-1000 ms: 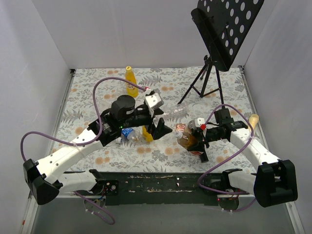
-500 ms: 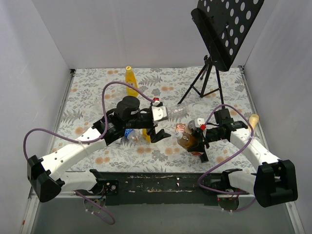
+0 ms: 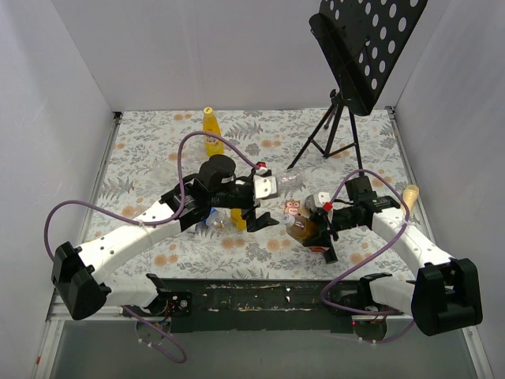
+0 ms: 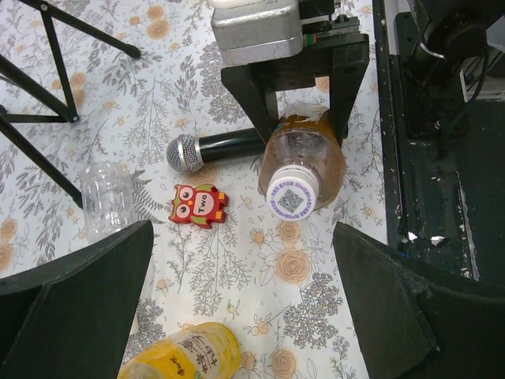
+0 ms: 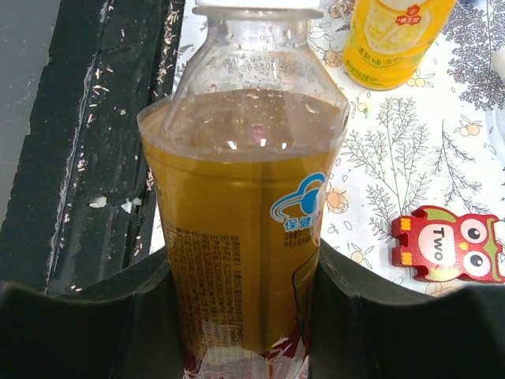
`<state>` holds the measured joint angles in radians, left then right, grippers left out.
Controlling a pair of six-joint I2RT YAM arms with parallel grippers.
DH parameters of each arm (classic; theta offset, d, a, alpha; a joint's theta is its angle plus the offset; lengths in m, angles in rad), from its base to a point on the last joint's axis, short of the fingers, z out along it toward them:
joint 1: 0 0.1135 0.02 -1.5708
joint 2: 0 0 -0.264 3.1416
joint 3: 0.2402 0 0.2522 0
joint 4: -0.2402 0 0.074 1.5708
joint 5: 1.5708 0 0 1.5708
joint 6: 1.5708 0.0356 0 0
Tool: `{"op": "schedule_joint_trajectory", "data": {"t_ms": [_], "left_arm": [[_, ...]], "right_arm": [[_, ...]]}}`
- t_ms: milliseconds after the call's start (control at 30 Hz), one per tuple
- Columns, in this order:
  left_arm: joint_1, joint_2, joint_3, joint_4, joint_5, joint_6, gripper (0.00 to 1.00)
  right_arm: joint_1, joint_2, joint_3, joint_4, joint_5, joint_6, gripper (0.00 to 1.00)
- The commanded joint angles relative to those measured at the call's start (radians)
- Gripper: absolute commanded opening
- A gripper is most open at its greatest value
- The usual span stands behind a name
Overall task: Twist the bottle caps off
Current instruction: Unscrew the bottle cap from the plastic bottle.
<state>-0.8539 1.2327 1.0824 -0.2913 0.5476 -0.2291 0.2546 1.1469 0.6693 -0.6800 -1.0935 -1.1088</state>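
A squat brown bottle (image 3: 304,230) with a red label is clamped round its body by my right gripper (image 3: 319,230), which is shut on it. In the right wrist view the bottle (image 5: 237,221) fills the gap between the fingers (image 5: 371,316), and its white cap (image 5: 256,6) shows at the top edge. The left wrist view faces that cap (image 4: 290,194) head on. My left gripper (image 4: 243,237) stands wide open a little short of it, holding nothing. A yellow juice bottle (image 4: 185,355) lies below the left gripper. Another one (image 3: 211,133) stands upright at the back.
A red owl toy (image 4: 199,204) and a black microphone (image 4: 217,148) lie beside the brown bottle. A clear bottle (image 4: 106,197) lies further left. A music stand (image 3: 363,47) on tripod legs (image 4: 47,63) stands at the back right. The table's dark front edge (image 5: 87,158) is close.
My left arm has swung right, bringing its open gripper in front of the brown bottle's cap. The right arm and the bottle have stayed where they were.
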Motion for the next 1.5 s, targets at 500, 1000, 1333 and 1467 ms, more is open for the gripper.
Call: {"op": "schedule_joint_trajectory", "data": {"t_ms": [500, 1000, 1333, 1467], "left_arm": [[-0.004, 0.155, 0.108, -0.026, 0.209, 0.027, 0.82], [-0.019, 0.211, 0.126, -0.062, 0.216, -0.003, 0.43], [-0.019, 0.182, 0.129, -0.013, 0.192, -0.263, 0.0], [-0.017, 0.159, 0.132, 0.034, 0.082, -0.702, 0.0]], "right_arm": [[0.011, -0.006, -0.004, -0.009, -0.005, -0.02, 0.01], [0.012, 0.001, -0.002, -0.009, -0.003, -0.019, 0.01], [0.012, 0.002, -0.004, -0.007, 0.006, -0.016, 0.01], [0.012, 0.004, -0.004, -0.003, 0.009, -0.013, 0.01]]}}
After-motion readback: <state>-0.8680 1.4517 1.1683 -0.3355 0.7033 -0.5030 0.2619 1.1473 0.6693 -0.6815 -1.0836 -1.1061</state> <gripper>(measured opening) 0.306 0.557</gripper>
